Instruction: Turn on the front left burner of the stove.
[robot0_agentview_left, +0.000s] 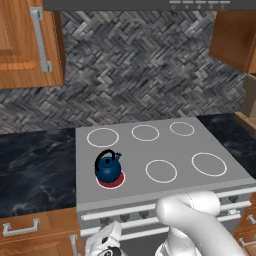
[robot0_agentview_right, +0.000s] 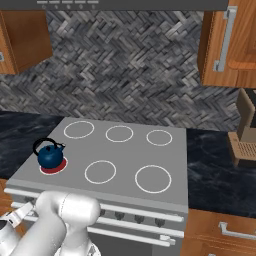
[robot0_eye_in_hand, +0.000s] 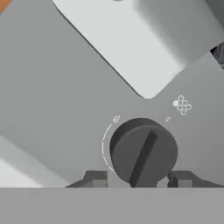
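Front left burner (robot0_agentview_left: 111, 180) glowing red under the blue kettle (robot0_agentview_left: 108, 167) at the stove (robot0_agentview_left: 165, 150) near-left corner — task seemingly done. Hand (robot0_eye_in_hand: 140, 180) spread wide either side of a dark knob (robot0_eye_in_hand: 143, 151), gripping nothing — only withdrawal left, probably.

Light: even, soft, moderately bright | Shadows: faint on the grey flat-top stove (robot0_agentview_left: 165, 150), soft dark gradient over the pale silver bar handle (robot0_eye_in_hand: 144, 39) in the hand view | Glare: slight sheen on the small blue kettle (robot0_agentview_left: 107, 167) | Sharpness: rendered, slightly soft and pixelated, no edge distortion
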